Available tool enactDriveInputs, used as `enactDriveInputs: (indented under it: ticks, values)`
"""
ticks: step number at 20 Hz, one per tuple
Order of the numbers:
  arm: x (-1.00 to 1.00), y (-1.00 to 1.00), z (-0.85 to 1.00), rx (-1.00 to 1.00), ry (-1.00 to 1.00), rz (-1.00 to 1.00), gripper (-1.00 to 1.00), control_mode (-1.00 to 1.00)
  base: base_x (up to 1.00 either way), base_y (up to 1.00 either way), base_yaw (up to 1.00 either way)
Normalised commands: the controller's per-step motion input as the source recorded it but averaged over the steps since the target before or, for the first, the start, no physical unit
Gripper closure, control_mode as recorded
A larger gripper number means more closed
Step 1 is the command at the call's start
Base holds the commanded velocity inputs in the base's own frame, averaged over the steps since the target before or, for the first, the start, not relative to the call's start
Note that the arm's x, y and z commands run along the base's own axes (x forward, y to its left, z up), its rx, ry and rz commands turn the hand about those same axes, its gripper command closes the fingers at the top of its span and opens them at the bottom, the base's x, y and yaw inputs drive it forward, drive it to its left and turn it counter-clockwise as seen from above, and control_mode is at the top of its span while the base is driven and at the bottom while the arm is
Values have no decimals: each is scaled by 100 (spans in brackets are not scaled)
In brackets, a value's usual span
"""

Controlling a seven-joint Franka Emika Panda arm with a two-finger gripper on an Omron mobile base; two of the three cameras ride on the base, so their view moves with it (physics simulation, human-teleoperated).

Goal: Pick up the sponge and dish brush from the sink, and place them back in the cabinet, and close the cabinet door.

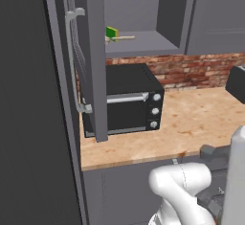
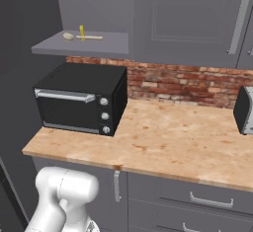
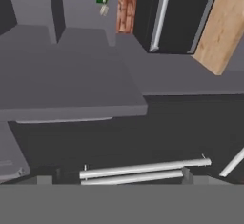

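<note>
sponge (image 1: 111, 32) and dish brush (image 1: 122, 38) lie on the cabinet (image 1: 143, 42) shelf, so the stiff, light cabinet door (image 1: 93, 61), standing open, is best pushed near its handle by the empty, wide-open gripper.

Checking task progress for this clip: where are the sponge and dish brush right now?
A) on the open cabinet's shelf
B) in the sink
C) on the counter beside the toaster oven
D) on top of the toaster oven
A: the sponge and dish brush lie on the cabinet shelf, above the toaster oven.
</note>
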Motion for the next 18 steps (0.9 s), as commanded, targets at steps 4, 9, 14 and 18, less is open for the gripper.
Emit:
enactDriveInputs:
  ticks: [4,9,14,18]
  values:
    - [22,30,-16,-6,0,-1,-100,-100,0,0,0]
    - [29,33,-10,-2,-4,0,-100,-100,0,0,0]
    - [32,34,-8,-1,-3,0,-100,-100,0,0,0]
    - [35,28,-5,-2,-3,0,-100,-100,0,0,0]
